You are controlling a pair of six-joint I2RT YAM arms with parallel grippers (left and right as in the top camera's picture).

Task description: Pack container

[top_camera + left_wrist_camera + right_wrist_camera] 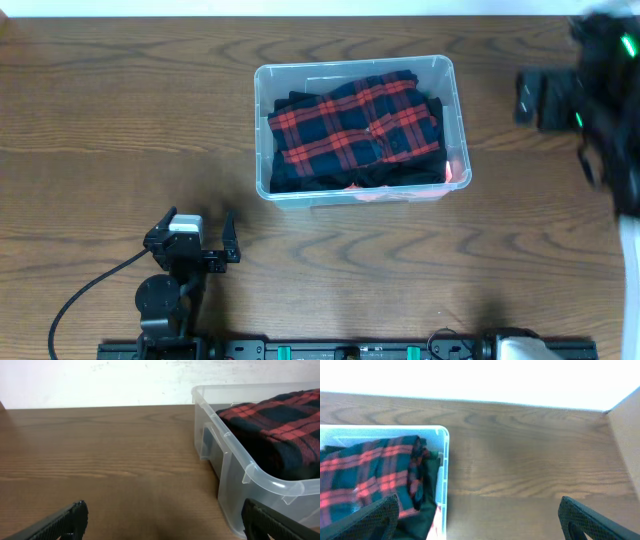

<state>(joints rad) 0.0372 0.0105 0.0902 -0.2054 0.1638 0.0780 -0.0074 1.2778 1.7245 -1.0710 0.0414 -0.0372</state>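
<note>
The clear plastic container (350, 64) stands at the table's middle back. A folded red and navy plaid shirt (355, 125) lies on top of dark clothes inside it and fills it to the rim. My left gripper (196, 238) is open and empty, near the front, left of the container and apart from it. In the left wrist view (162, 522) the container's corner (235, 450) is at the right. My right gripper (540, 100) is blurred, off to the container's right. The right wrist view (480, 520) shows it open and empty, over bare table beside the container's wall (443, 475).
A pink item (455, 172) shows at the container's front right corner. A black rail (350, 350) runs along the front edge. A cable (80, 300) trails from the left gripper. A tan surface (626, 435) stands at the right in the right wrist view.
</note>
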